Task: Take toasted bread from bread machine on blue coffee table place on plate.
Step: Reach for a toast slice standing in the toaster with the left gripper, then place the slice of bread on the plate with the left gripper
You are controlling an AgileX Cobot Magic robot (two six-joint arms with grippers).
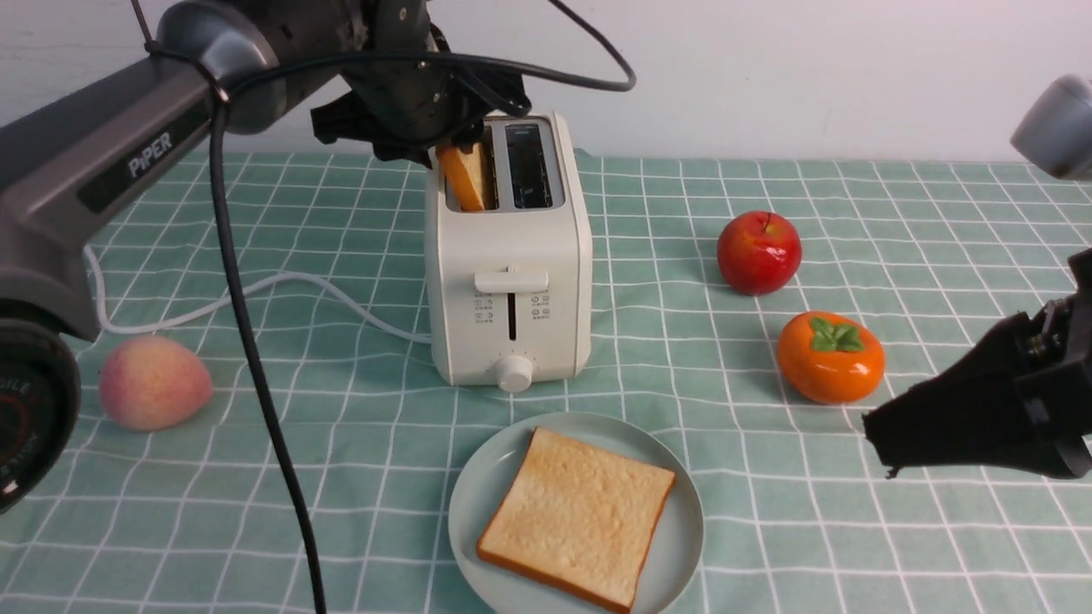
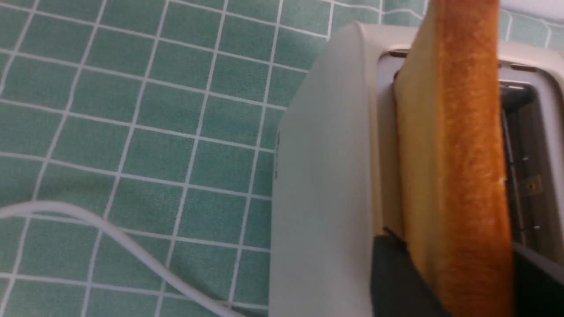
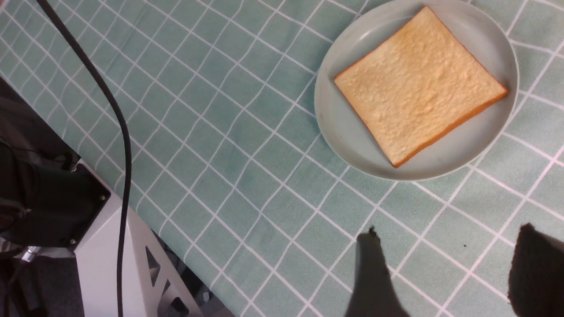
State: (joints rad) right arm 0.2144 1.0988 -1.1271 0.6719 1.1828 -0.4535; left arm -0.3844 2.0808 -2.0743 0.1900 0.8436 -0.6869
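The bread machine (image 1: 508, 281) is set in the middle of the blue coffee table (image 1: 341, 443), with its lever and round knob turned toward the robot. Two slots are seen in its top. The slice in the toaster (image 1: 465, 177) is stuck in the slot on the robot's left. It is partly raised out of the slot and tipped over to one side, so its orange-brown crust is shown.

The left gripper (image 2: 462, 281) is held right over that slot. In the left wrist view its dark fingers (image 2: 392, 277) are seen pressed on both sides of the slice, so the slice is gripped.

The plate (image 1: 674, 546) is placed on the cloth just in front of the bread machine, close to the robot. The slice on the plate (image 1: 576, 516) is laid flat there, pale face up.

The right gripper (image 3: 454, 273) is held well above the table, off to the right of the plate. Its fingers are spread apart, and only cloth is seen between them.

A red apple (image 1: 758, 252) and an orange persimmon (image 1: 830, 356) are set to the right of the bread machine, near each other but apart. A peach (image 1: 153, 382) is laid far to the left. A white cord (image 1: 281, 286) is trailed from the bread machine across the cloth toward the left.
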